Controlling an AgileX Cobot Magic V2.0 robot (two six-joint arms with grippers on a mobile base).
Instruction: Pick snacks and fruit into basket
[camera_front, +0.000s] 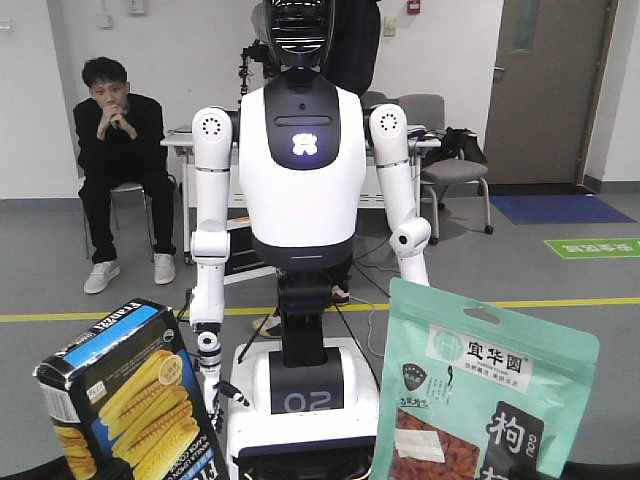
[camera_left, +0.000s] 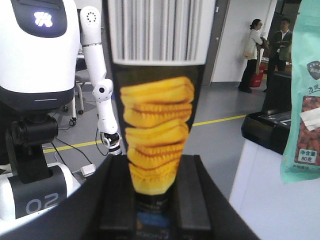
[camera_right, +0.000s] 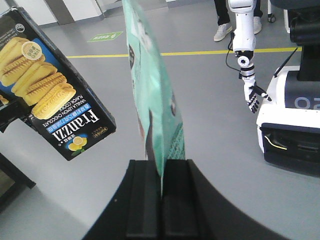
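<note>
Grey floor (camera_front: 560, 290) with one white humanoid (camera_front: 300, 160) and one seated man (camera_front: 120, 160) lies behind two raised snacks. The left gripper (camera_left: 156, 175) clamps the black-and-blue carton (camera_front: 125, 400), and the right gripper (camera_right: 161, 167) pinches the teal pouch (camera_front: 480, 390).

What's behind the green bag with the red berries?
Behind the teal pouch stands a white robot on a grey floor with a yellow line. The pouch covers one side of the robot's base and the floor there.

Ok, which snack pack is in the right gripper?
The teal pouch with the red-berry window, clamped edge-on in the right gripper; the black-and-blue carton picturing yellow biscuits is in the left gripper.
</note>
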